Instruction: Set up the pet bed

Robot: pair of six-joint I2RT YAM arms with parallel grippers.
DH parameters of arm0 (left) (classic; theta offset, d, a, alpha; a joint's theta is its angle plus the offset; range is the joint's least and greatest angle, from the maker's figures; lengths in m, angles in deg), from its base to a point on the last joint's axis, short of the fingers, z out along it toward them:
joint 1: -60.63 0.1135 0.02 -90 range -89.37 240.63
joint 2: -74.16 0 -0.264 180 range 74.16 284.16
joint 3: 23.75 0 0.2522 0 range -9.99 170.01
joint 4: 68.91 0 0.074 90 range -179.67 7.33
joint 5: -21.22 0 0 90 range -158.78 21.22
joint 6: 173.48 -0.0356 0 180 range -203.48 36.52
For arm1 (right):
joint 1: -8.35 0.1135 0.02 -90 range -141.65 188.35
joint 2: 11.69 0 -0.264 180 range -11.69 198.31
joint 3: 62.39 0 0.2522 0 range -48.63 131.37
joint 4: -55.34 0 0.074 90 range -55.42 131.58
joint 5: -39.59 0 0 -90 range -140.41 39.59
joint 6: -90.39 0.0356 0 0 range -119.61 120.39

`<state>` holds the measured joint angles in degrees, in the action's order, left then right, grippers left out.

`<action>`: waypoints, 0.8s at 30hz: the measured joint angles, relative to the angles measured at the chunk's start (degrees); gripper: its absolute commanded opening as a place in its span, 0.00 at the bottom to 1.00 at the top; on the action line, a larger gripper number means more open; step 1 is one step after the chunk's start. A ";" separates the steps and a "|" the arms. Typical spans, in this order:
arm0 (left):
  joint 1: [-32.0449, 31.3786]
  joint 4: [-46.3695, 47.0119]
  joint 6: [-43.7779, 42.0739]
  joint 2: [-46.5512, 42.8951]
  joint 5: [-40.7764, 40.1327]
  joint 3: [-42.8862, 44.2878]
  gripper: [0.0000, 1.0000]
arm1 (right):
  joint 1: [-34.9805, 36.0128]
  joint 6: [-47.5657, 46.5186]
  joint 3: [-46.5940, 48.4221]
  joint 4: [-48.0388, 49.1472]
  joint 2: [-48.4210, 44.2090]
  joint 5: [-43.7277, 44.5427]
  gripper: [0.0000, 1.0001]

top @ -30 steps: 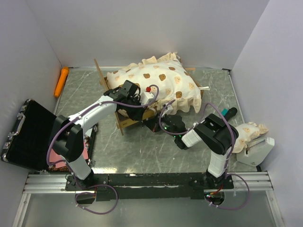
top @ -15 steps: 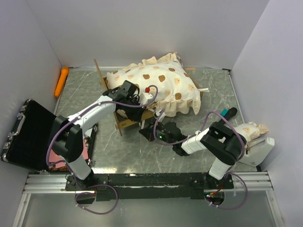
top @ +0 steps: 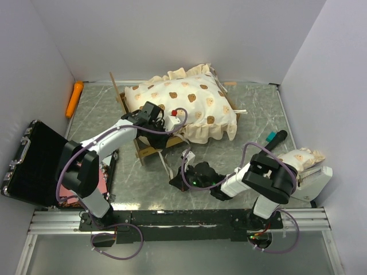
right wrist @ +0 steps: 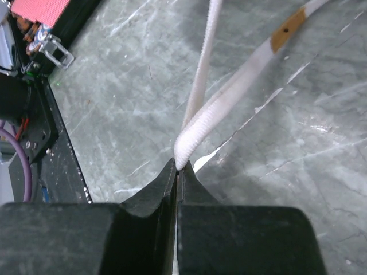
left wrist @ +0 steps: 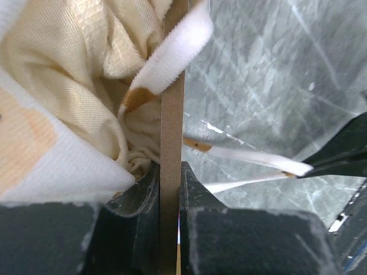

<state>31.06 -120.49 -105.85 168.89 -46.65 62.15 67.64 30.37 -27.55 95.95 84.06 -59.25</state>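
In the upper centre of the top view the bed (top: 144, 152) carries its mattress (top: 183, 100), the left gripper (left wrist: 171, 172) clamped on its thin wooden side, apparently to steady it, while the right gripper (right wrist: 176, 167) pinches a white strap (right wrist: 198, 114) stretched toward the lower centre.

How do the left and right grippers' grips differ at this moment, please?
The left gripper clamps the rigid wooden bed frame; the right gripper pinches a soft white strap. The left sits against the mattress; the right is out over the table. Both are shut on something.
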 measured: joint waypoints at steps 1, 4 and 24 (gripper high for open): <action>0.00 0.50 -0.33 -0.13 -0.11 -0.68 0.01 | 0.11 -0.04 0.20 -0.63 -0.33 0.00 0.00; 0.04 2.36 -1.29 -0.22 -1.07 -2.91 0.01 | 1.09 -1.40 1.25 -4.15 -2.43 0.00 0.00; 2.91 -0.20 -4.79 -3.13 1.40 -5.25 0.62 | -2.84 1.03 2.80 -7.50 -5.55 -3.54 0.00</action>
<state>33.97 -120.69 -110.64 165.77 -45.25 56.90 64.80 31.40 -24.75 88.45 78.50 -62.80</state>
